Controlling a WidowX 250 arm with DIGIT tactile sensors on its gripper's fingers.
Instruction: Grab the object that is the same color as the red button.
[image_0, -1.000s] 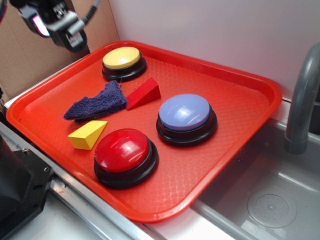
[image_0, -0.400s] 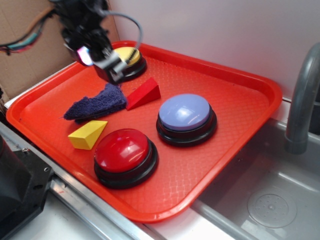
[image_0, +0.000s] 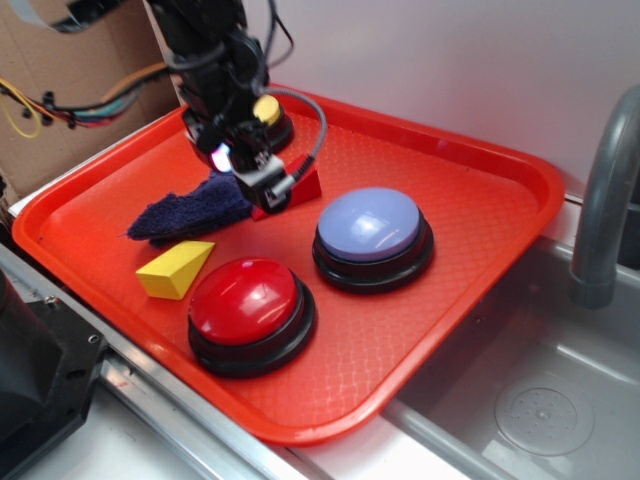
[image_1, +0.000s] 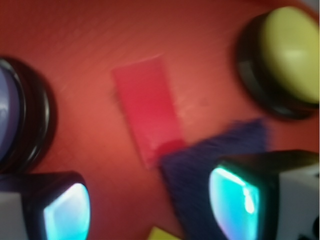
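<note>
Overhead, hovered above the red wedge (image_1: 146, 109) with gripper (image_1: 150, 207) spread wide, gripping nothing. Lay beside the purple cloth (image_0: 190, 208) on the tray (image_0: 470, 170).

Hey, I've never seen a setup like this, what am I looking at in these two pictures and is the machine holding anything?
It is a small robot arm over a red tray. One picture is from the side; the blurry one looks down from a camera on the arm's gripper, whose fingers glow at the bottom. On the tray lie a red button, a blue button, a yellow button, a purple cloth, a yellow wedge and a red wedge. The gripper is open above the red wedge, holding nothing.
</note>
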